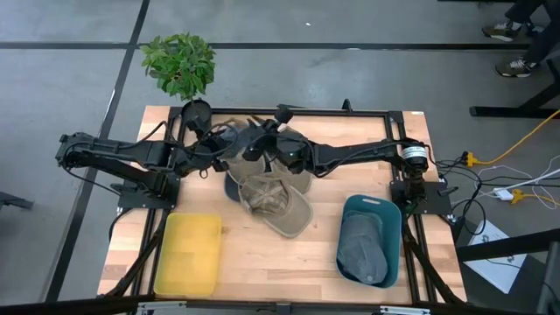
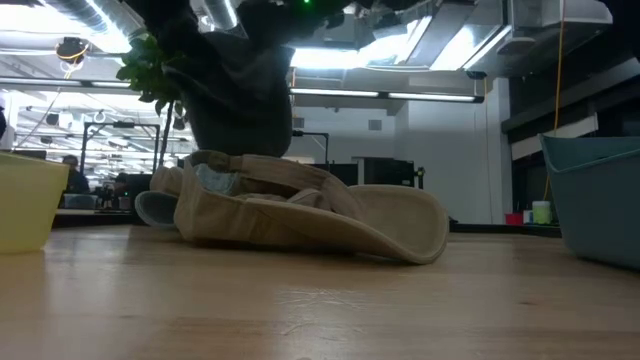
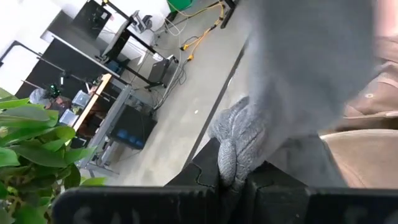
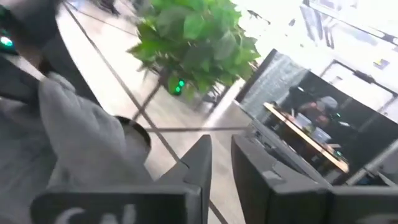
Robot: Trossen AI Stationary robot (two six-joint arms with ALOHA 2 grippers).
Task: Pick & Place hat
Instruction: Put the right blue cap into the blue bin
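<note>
Seen from above, two dark robot arms meet over the upper centre of a pale wooden table (image 1: 280,254). Between them hangs a soft grey fabric hat (image 1: 248,150), lifted clear of the table. The left hand (image 1: 217,140) has its fingers pressed together, clamped on a bunched fold of that grey cloth — the left wrist view shows the fabric pinched right at the fingertips. The right hand (image 1: 267,144) sits just beside it at the hat's other side; its two fingers (image 4: 198,163) stand close, with only a narrow gap, and no cloth is caught between them. Holding the hat from two sides would probably keep the limp fabric from sagging.

Just below the hands, at the frame's centre, a tan cloth brimmed hat (image 1: 276,201) lies crumpled on the table, untouched. At lower right, a teal plastic bin (image 1: 392,229) already holds another grey cap (image 1: 362,249) — likely the drop-off spot. A yellow plastic tray (image 1: 188,254) sits at lower left, and a green leafy potted plant (image 1: 179,61) at upper left.
</note>
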